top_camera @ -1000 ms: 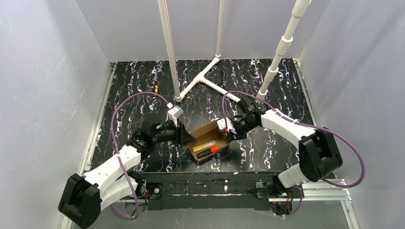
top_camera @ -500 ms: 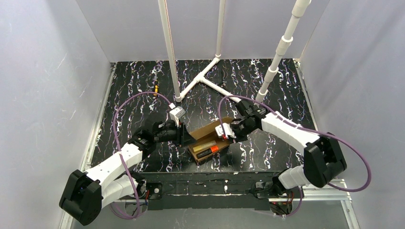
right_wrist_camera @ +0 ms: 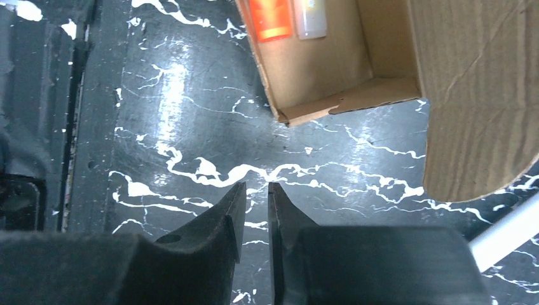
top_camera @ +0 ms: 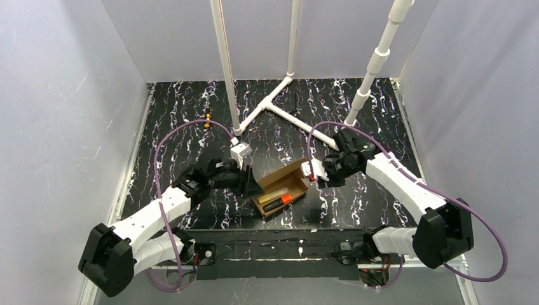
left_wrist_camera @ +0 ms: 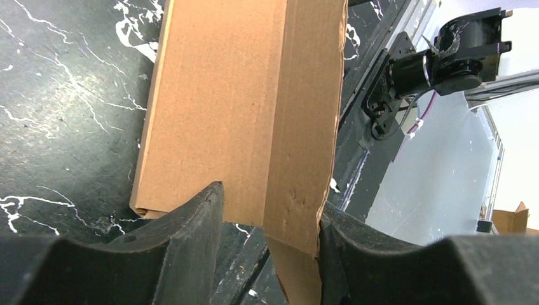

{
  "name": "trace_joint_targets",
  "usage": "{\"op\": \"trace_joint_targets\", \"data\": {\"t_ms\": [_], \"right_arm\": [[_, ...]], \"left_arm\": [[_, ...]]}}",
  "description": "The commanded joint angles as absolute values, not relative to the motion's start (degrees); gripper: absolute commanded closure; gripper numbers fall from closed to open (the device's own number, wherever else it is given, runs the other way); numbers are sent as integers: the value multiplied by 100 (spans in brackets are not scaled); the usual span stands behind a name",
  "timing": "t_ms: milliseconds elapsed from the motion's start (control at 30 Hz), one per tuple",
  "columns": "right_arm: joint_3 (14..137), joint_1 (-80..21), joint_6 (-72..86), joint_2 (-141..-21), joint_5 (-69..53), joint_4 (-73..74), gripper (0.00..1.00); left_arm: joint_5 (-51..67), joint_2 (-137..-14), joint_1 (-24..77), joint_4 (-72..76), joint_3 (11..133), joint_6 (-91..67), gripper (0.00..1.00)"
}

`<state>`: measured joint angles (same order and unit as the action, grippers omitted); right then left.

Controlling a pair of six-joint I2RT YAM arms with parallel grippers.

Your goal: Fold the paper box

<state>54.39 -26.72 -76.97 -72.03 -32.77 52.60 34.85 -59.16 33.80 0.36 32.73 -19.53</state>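
White shells are covering the long links of the left arm (top_camera: pixel 149 216) and right arm (top_camera: pixel 394 175), with chunky black joints (top_camera: pixel 105 260) bulging at elbows and bases. A purple cable (top_camera: pixel 184 126) is looping along each arm. A small white camera block (top_camera: pixel 241 152) is sitting on each wrist. The left gripper (left_wrist_camera: pixel 270 216) and right gripper (right_wrist_camera: pixel 256 190) are showing matte black, wedge-shaped fingers (right_wrist_camera: pixel 216 222).
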Motion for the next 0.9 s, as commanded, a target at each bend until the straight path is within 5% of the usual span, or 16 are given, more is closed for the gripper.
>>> {"op": "trace_joint_targets", "data": {"t_ms": [0, 500, 867], "right_arm": [[5286, -2575, -7789, -7214, -3451, 5666, 72], [5427, -2536, -8125, -7326, -4221, 6205, 73], [5474, -2483, -8146, -7306, -4312, 6263, 73]], "left_arm": [[3282, -5961, 3604, -410, 3569, -1867, 53], [3020, -6414, 4071, -1156, 4157, -1789, 47], [3894, -6601, 4074, -983, 4374, -2318, 27]]}}
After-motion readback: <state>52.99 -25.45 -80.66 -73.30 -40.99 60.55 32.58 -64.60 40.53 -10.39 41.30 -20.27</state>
